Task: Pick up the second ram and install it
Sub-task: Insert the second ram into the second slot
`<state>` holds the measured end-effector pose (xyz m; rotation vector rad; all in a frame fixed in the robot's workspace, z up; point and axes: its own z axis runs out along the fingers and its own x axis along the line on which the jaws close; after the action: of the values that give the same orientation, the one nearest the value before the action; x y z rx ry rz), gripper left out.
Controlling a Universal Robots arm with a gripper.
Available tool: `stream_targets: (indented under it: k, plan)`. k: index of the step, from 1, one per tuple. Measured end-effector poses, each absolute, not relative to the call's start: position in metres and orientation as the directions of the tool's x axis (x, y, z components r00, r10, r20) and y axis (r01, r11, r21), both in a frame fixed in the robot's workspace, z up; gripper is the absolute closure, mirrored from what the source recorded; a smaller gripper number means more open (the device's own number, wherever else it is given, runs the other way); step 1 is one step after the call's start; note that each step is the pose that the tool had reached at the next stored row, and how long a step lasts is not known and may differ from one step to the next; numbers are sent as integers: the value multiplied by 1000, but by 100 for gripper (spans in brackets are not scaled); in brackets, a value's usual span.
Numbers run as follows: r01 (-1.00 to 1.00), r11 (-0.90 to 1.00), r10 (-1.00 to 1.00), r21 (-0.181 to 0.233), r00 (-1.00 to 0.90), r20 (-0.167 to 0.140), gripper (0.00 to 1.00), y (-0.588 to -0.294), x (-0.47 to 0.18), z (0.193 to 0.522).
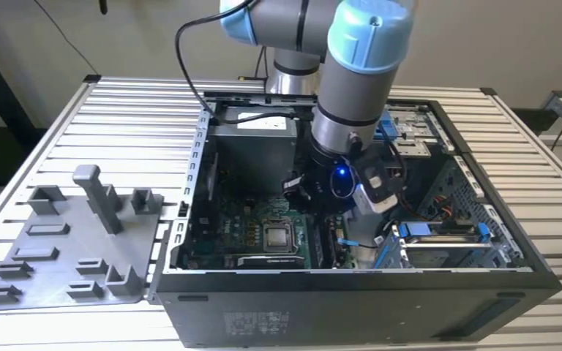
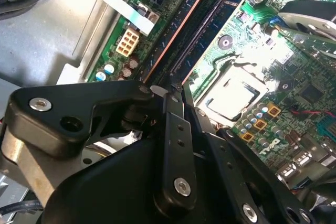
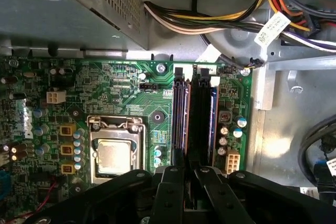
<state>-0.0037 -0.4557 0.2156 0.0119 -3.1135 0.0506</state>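
The second ram [image 2: 173, 35] is a slim dark stick with an orange-brown lower edge. It stands on edge in a memory slot of the green motherboard [image 3: 121, 87] and appears as a dark band [image 3: 199, 119] in the first wrist view. My gripper [image 2: 170, 88] [image 3: 190, 170] is shut, and its black fingertips come together right at the near end of the stick. I cannot tell whether they touch it. An empty slot [image 2: 202, 22] [image 3: 181, 119] runs alongside. In the exterior view the arm's wrist [image 1: 345, 179] reaches down into the open computer case [image 1: 359, 281].
The processor socket [image 3: 113, 156] [image 2: 233, 90] lies close beside the slots. Bundled power cables [image 3: 210, 19] and the metal power supply box [image 3: 79, 9] hang at the case's edge. A drive cage [image 1: 447, 241] fills the exterior view's right. A grey moulded holder plate [image 1: 66, 248] lies outside the case.
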Motion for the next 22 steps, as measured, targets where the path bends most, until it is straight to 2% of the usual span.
stream_targets:
  k: [1,2,13,15,16,17,22]
  plan:
    - [-8,999,-7,-33,-1000,28,84,-456,-4,216]
    - [-8,999,-7,-33,-1000,28,78,-456,-4,216]
    - [-7,999,-6,-32,-1000,28,78,-456,-4,239]
    - [-7,999,-6,-33,-1000,28,80,-456,-4,239]
    - [-7,999,-6,-33,-1000,28,87,-456,-4,239]
    - [-7,999,-6,-33,-1000,28,89,-456,-4,239]
    - [-7,999,-6,-33,-1000,28,89,-456,-4,240]
